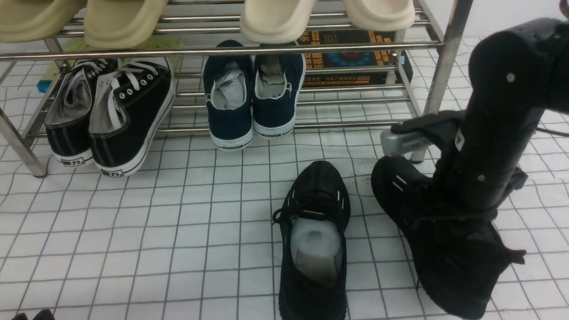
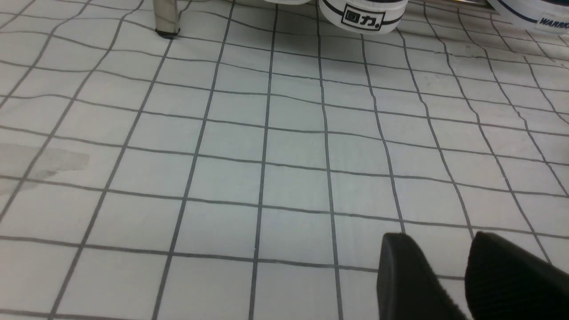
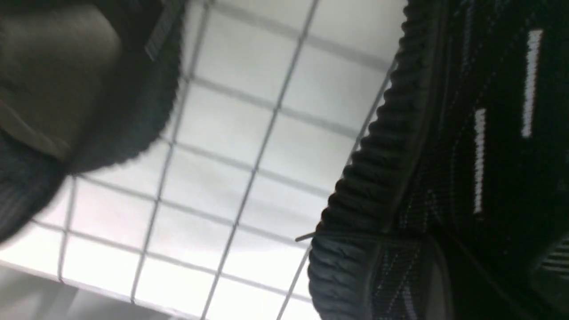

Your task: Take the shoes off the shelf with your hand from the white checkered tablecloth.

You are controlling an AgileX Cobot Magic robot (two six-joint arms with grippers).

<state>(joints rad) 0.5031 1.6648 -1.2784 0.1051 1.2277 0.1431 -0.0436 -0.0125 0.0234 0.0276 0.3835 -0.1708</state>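
Two shoes [image 1: 313, 240] lay on the white checkered tablecloth [image 1: 178, 231], before the shelf [image 1: 440, 66] | right gripper [image 1: 413, 138] closed at right-hand shoe, hold unclear | left gripper [image 2: 440, 242] parted above cloth

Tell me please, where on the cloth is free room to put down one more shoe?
The widest bare patch of tablecloth lies between the canvas sneakers, the left rack leg and the middle black sneaker. A narrow strip separates that sneaker from the right black sneaker; there, under the right arm, it is crowded.
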